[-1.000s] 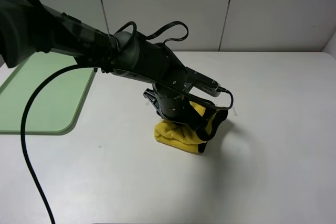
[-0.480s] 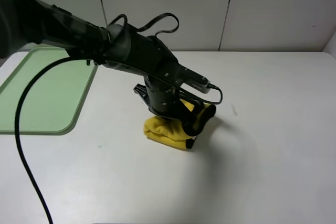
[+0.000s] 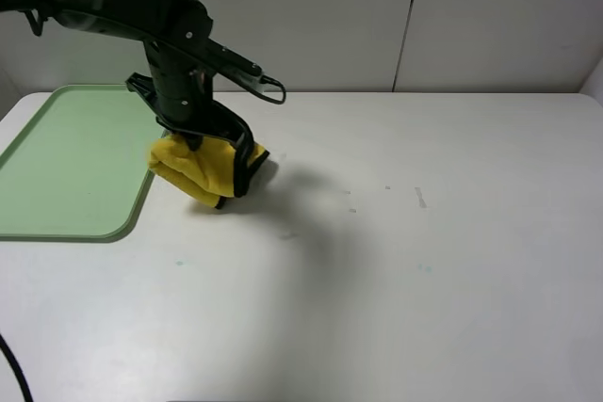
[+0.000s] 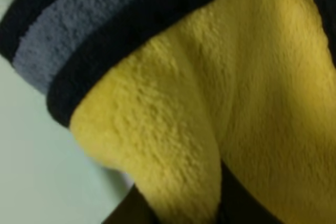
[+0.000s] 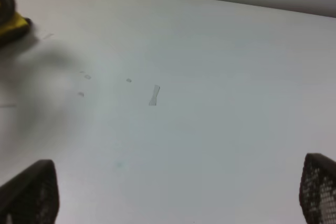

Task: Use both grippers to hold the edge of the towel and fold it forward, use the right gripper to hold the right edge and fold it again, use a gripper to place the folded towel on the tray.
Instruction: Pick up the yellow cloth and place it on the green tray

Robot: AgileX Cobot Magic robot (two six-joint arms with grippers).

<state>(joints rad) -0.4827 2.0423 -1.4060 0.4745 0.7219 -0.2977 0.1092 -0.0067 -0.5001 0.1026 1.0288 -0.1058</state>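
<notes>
We saw the left gripper [image 3: 209, 146] clenched on the folded towel [image 3: 200, 168], which hung below it, just beside the tray [image 3: 66, 167]. The right gripper [image 5: 173, 192] was released, apart.

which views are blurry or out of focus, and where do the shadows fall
Left wrist: the towel fills the frame, soft and out of focus. Exterior high: sharp, with a soft shadow on the table to the right of the towel. Right wrist: slightly hazy; a faint shadow lies near the towel's corner, and the right gripper fingertips are blurred.
</notes>
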